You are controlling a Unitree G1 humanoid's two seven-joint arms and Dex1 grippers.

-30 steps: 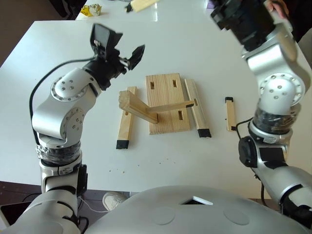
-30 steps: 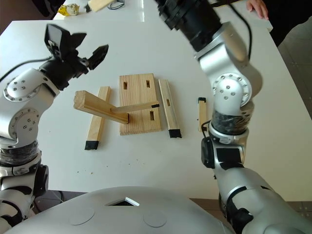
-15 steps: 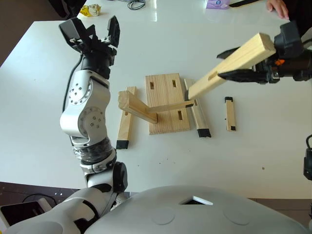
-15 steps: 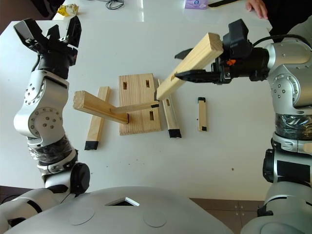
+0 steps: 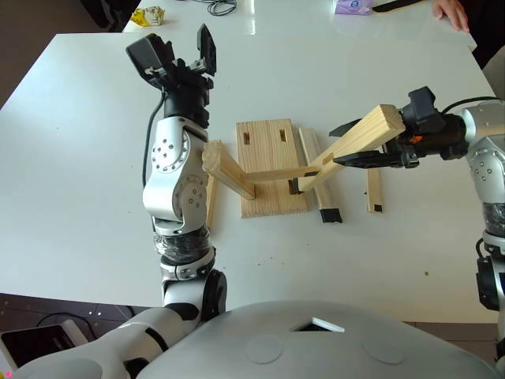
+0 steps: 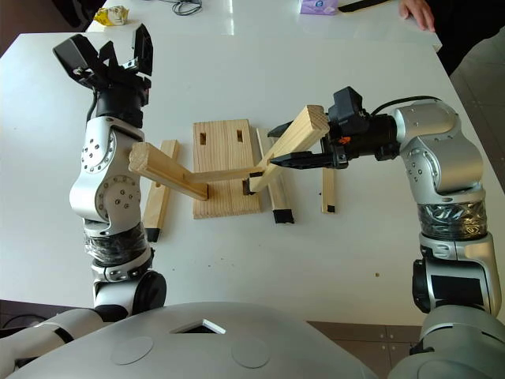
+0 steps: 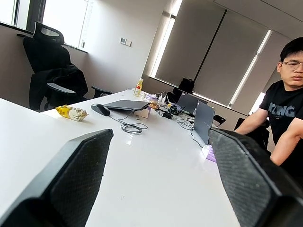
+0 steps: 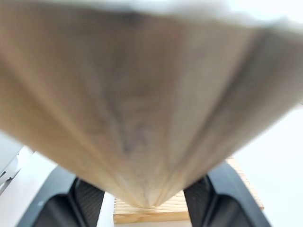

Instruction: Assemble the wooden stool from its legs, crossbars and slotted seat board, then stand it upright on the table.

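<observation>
Your right gripper [image 5: 355, 146] had its fingers clamped on a leg [image 5: 375, 130]. The leg was held tilted above the worktop [image 5: 79, 158], capped low end over the right edge of the seat board [image 5: 264, 146], at the tip of a crossbar [image 5: 276, 174]. That crossbar joined a second leg [image 5: 229, 170], tilted over the board's left edge. The board lay flat. A third leg [image 6: 159, 209] lay just left of it and a fourth leg [image 5: 325, 201] just right. A short crossbar [image 5: 373, 185] lay farther right. Your left gripper [image 5: 180, 57] was raised, fingers spread, holding nothing.

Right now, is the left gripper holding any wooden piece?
No, the left gripper is wide open and nothing is held in it.
</observation>
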